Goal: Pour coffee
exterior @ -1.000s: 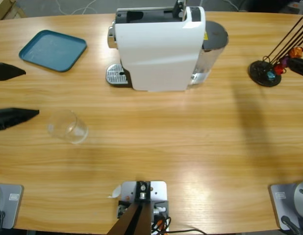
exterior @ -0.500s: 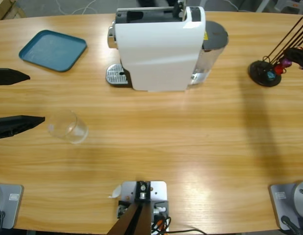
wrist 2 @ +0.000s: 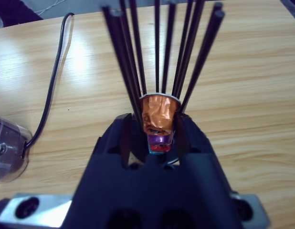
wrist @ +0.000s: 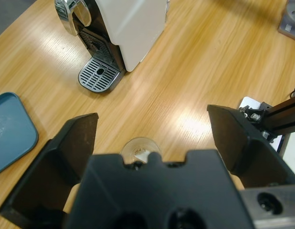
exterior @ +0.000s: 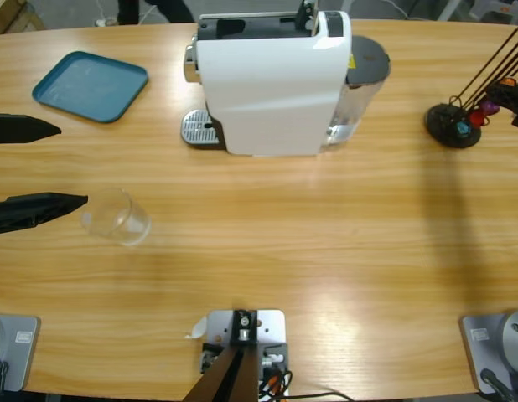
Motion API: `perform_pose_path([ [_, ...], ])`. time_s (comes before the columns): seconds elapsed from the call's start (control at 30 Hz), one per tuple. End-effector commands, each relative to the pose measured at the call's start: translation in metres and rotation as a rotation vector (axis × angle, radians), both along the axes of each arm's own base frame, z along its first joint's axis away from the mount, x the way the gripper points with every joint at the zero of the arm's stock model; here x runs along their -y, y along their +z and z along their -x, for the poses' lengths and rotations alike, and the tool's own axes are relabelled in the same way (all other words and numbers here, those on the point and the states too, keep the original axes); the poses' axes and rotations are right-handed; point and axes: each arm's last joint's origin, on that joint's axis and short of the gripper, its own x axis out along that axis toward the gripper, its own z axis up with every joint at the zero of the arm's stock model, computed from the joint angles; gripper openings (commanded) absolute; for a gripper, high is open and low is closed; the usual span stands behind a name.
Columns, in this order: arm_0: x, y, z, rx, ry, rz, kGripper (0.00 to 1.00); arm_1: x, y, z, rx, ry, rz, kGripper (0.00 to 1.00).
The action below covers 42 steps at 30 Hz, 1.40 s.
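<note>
The left hand (exterior: 62,166) reaches in from the left edge of the tabletop (exterior: 326,243) with its 2 jaws wide apart. The near jaw's tip is well above the height of a clear glass (exterior: 116,216), which stands upright on the wood; in the left wrist view the glass (wrist: 140,149) shows between the jaws, not gripped.

The white coffee machine (exterior: 271,79) stands at the far middle, its drip grille (exterior: 199,128) on its left side with nothing on it. A blue tray (exterior: 91,85) lies far left.

At the far right edge the right hand (wrist 2: 159,131) is at the capsule rack (exterior: 456,124) of black rods, its jaws close on either side of an orange capsule (wrist 2: 159,114); whether they clamp it I cannot tell. Purple and red capsules sit below the orange one.
</note>
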Motion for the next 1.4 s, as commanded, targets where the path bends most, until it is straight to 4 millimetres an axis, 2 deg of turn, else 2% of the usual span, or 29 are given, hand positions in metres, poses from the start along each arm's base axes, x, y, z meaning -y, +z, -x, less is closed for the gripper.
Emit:
perform_pose_path([
  [0.03, 0.004, -0.012, -0.003, -0.041, 0.013, -0.015, 0.991, 0.002, -0.015, 0.0, -0.061, 0.01, 0.014, 0.375],
  [0.13, 0.003, -0.012, -0.001, -0.043, 0.016, -0.011, 0.991, 0.003, -0.014, 0.001, -0.059, 0.01, 0.015, 0.371],
  [0.2, 0.003, -0.012, -0.001, -0.045, 0.017, -0.011, 0.991, 0.003, -0.013, 0.003, -0.052, 0.012, 0.017, 0.31],
  [0.4, 0.003, -0.012, -0.001, -0.057, 0.017, -0.003, 0.991, 0.003, -0.005, 0.012, -0.015, 0.016, 0.017, 0.248],
  [0.5, 0.003, -0.012, -0.001, -0.06, 0.018, 0.001, 0.987, 0.003, -0.004, 0.012, -0.012, 0.027, 0.025, 0.14],
  [0.77, -0.001, -0.013, 0.003, -0.062, 0.02, 0.01, 0.987, 0.003, -0.008, 0.004, -0.022, 0.025, 0.022, 0.161],
  [0.83, 0.0, -0.014, 0.003, -0.065, 0.021, 0.007, 0.987, 0.003, -0.009, 0.003, -0.024, 0.017, 0.014, 0.284],
  [1.1, -0.001, -0.018, 0.004, -0.077, 0.02, 0.001, 0.986, 0.003, -0.01, 0.001, -0.028, 0.005, 0.015, 0.287],
  [1.33, -0.001, -0.019, 0.004, -0.083, 0.02, 0.004, 0.982, 0.008, -0.008, 0.002, -0.015, -0.014, 0.014, 0.26],
  [1.4, -0.001, -0.02, 0.004, -0.089, 0.021, 0.002, 0.982, 0.008, -0.007, 0.002, -0.013, -0.012, 0.02, 0.133],
])
